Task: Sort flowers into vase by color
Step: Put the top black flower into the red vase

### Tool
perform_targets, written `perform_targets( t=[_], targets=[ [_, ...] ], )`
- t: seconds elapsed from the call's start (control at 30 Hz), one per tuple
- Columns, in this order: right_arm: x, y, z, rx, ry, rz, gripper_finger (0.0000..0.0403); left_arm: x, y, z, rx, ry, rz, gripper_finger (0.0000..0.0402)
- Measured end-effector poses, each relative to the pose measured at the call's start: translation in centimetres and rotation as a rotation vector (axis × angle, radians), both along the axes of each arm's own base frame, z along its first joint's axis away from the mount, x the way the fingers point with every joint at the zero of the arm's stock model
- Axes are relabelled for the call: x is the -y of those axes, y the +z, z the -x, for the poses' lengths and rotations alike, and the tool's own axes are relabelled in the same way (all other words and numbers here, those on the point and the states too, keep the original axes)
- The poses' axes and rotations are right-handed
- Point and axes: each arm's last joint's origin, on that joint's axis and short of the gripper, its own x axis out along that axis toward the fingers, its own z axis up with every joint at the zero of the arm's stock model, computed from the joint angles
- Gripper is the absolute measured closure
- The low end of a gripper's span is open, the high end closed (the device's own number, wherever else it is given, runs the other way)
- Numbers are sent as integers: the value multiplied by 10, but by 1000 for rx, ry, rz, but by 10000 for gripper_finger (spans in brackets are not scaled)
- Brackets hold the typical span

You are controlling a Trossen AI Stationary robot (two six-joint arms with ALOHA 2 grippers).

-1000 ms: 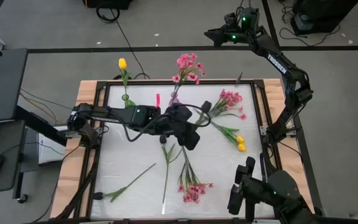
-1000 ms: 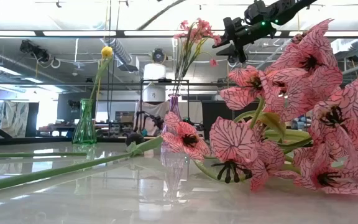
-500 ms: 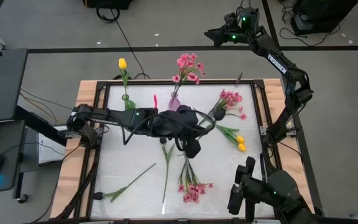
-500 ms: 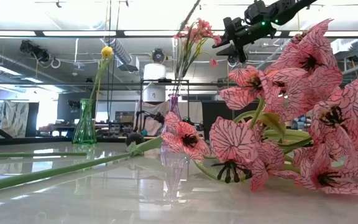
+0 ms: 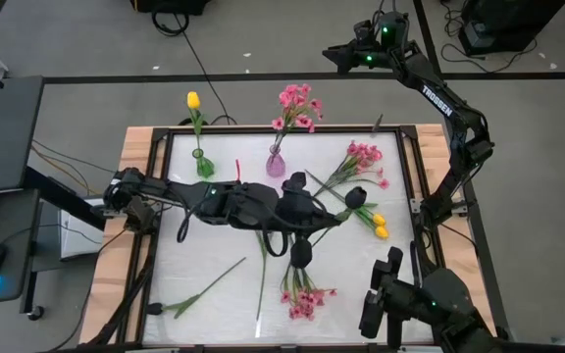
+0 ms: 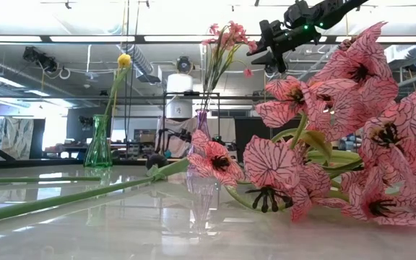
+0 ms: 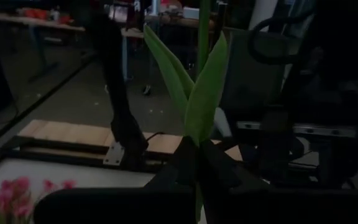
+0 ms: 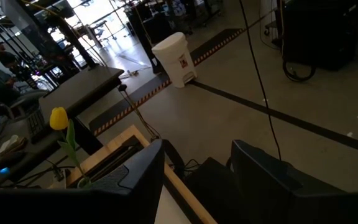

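My left gripper [image 5: 324,214] is over the middle of the table, shut on a dark tulip [image 7: 194,93]; its dark head [image 5: 356,196] shows in the high view. A green vase [image 5: 202,163] at the far left holds a yellow tulip [image 5: 193,100]. A purple vase [image 5: 276,163] beside it holds a pink spray [image 5: 297,106]. On the table lie another pink spray [image 5: 364,162], yellow tulips [image 5: 379,226], a third pink spray [image 5: 304,294] and a green-stemmed flower [image 5: 204,287]. My right gripper [image 5: 337,56] hangs open beyond the table's far edge. My left gripper pinches the dark tulip's green stem just below its leaves [image 7: 196,148] between its two fingers. The fingers lie about level, pointing toward the table's right edge, across the stem. The stem stands up out of the fingers, clear of the table.
A loose green stem [image 5: 263,267] lies near the table's middle, under the left arm. The table has a wooden rim [image 5: 133,147] and dark rails. A dark tulip lies at the near left. A desk with a keyboard and mouse stands off the left edge.
My left gripper has gone toward the table's right edge and up, staying shut on the dark tulip. Its wrist has rolled and tipped up toward level, and the tulip's stem has swung round with it.
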Motion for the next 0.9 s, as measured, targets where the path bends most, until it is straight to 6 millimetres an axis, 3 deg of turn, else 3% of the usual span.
perform_targets(
  t=[0.43,0.9],
  targets=[
    [0,0,0,0,0,0,207,1,9,-1,93,-11,-77,395],
    [0,0,0,7,-4,-13,207,-10,15,-3,148,35,-71,395]
  ],
)
